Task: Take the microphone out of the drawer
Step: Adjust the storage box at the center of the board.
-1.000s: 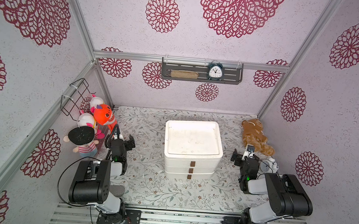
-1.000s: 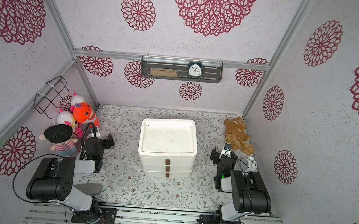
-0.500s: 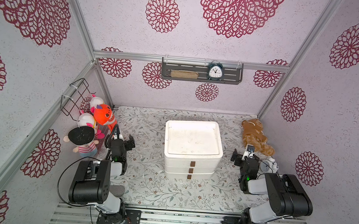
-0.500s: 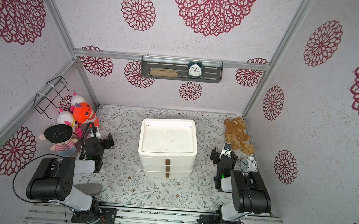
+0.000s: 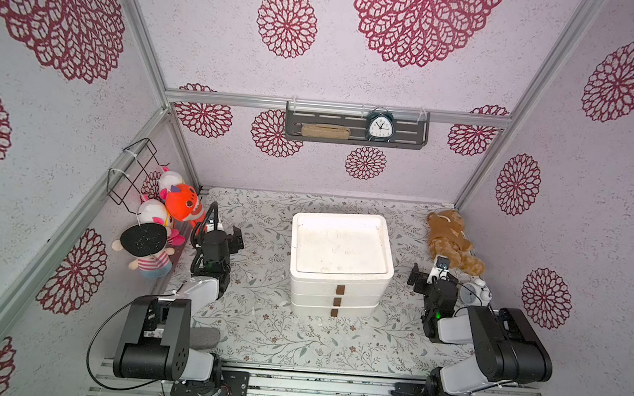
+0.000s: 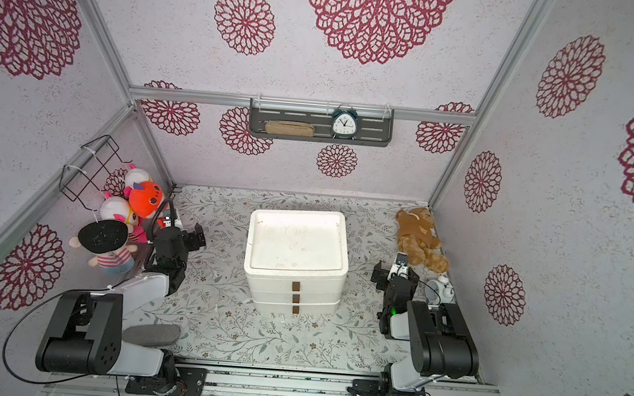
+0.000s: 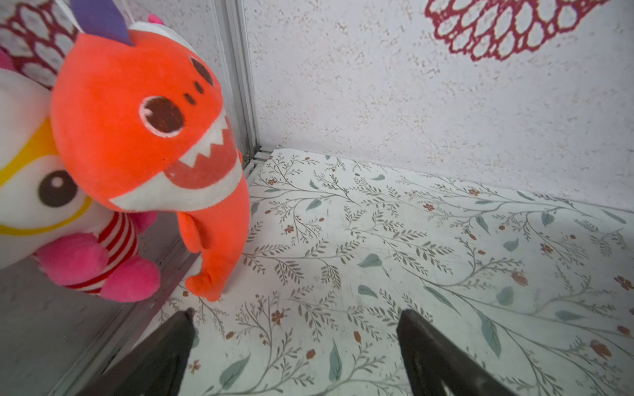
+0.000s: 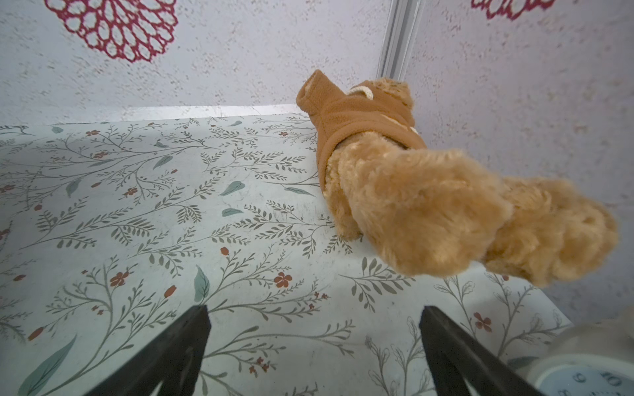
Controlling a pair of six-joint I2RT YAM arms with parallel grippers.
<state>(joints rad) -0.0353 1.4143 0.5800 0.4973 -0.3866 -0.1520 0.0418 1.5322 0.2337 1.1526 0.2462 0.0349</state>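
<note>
fingers (image 7: 164,353) of the left gripper (image 7: 298,312) stand wide apart with nothing between them, over bare floral table (image 7: 377,240) near the orange plush (image 7: 137,120). the right gripper (image 8: 314,308) is spread just as wide and is also empty, its tips pointing toward the brown teddy (image 8: 411,205) in the far corner.

between the two arms, in both top views, sits the white drawer unit (image 5: 342,247). its three drawers, each marked by a small brown handle (image 5: 339,289), all look pushed fully in. the microphone is nowhere to be seen. it is presumably inside one of those closed drawers, and which one cannot be told.

by my reading the task has not begun. neither gripper is near the unit; both sit well off to its sides. everything is left to do: reach a handle, pull the right drawer open, find the microphone, close on it, and lift it clear onto the table.
</note>
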